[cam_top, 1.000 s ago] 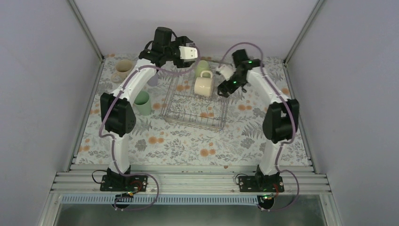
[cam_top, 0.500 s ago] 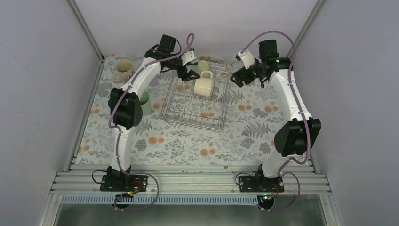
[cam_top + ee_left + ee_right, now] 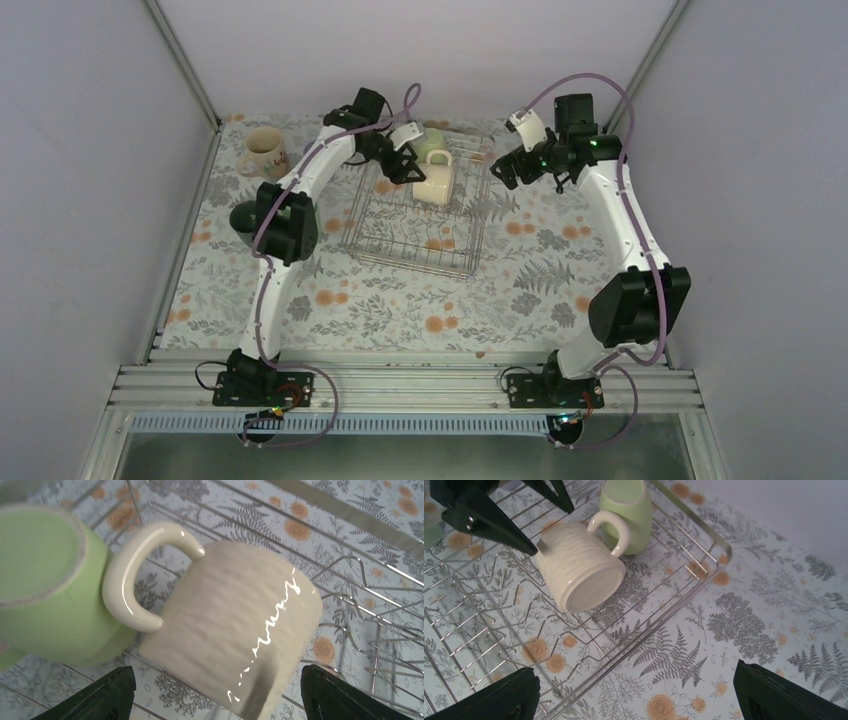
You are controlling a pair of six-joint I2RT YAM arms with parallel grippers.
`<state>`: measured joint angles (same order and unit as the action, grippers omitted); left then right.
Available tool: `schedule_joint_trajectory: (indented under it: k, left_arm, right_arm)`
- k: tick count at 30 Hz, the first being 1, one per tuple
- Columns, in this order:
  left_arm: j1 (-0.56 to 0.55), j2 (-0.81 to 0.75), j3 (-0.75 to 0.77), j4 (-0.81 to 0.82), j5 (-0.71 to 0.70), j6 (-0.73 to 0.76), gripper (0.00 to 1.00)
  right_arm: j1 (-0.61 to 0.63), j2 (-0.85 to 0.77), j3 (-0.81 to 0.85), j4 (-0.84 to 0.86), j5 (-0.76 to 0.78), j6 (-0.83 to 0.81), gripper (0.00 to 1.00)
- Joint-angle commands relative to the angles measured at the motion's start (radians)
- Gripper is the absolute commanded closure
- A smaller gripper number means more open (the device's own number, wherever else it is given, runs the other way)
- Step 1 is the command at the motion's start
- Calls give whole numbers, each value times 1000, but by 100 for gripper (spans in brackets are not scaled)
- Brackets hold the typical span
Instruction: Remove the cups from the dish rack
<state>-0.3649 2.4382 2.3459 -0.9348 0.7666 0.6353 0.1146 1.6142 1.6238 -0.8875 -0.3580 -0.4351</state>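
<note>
The silvery wire dish rack (image 3: pixel 372 243) stands mid-table. A cream mug (image 3: pixel 432 180) lies on its side in the rack's far part, and a pale green cup (image 3: pixel 432 141) sits just behind it. My left gripper (image 3: pixel 405 166) is open and low over the cream mug. In the left wrist view (image 3: pixel 220 700) its jaws straddle the mug (image 3: pixel 235 630) beside the green cup (image 3: pixel 45 585). My right gripper (image 3: pixel 506 170) is open and empty above the rack's right rim (image 3: pixel 674 607). The right wrist view shows the mug (image 3: pixel 579 572) and green cup (image 3: pixel 626 510).
A beige cup with markings (image 3: pixel 262 152) stands on the floral cloth at the far left. A dark rounded thing (image 3: pixel 242 215) shows beside my left arm's elbow. Grey walls close in on both sides.
My left gripper has dropped from above the rack's far left corner to the cream mug. My right gripper rose away from the mug to above the rack's right edge.
</note>
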Motion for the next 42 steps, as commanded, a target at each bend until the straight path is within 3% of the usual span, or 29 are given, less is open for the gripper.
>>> schedule_joint_trajectory:
  k: [1, 6, 12, 22, 32, 42]
  left_arm:
    - [0, 25, 41, -88, 13, -41, 17]
    - [0, 71, 92, -177, 85, -56, 17]
    - [4, 92, 150, -244, 359, -57, 24]
    - [-15, 151, 188, -266, 299, -61, 26]
    - [-17, 143, 127, -222, 227, -93, 27]
    - [-27, 186, 136, -71, 400, -229, 50]
  right_arm:
    - [-10, -34, 4, 40, 16, 16, 0]
    - [-10, -33, -15, 35, 11, 19, 0]
    - [-10, -42, -53, 53, -3, 25, 0]
    - [-10, -58, -70, 45, -7, 27, 0]
    - [-9, -65, -85, 59, -18, 32, 0]
    - [-10, -53, -77, 68, -26, 41, 0]
